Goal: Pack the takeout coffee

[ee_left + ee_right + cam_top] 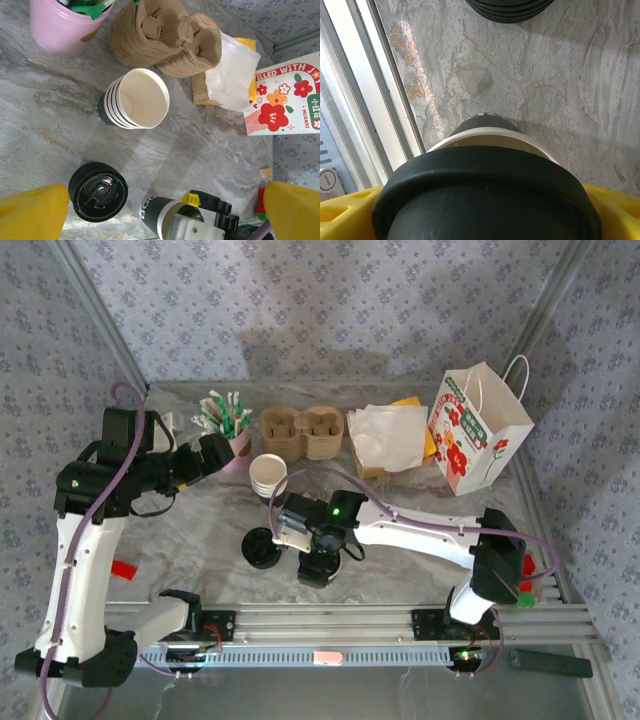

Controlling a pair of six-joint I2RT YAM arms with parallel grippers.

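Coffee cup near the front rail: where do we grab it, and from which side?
Take the takeout coffee by its paper wall just under its open white rim, jaws level, coming from its right: the loose black lid lies close on its left. It stands upright and round.

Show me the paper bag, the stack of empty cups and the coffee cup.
paper bag (pixel 463 440): top view, flowered front panel.
stack of empty cups (pixel 142 97): left wrist view, inside the top cup.
coffee cup (pixel 485 200): right wrist view, its white rim.
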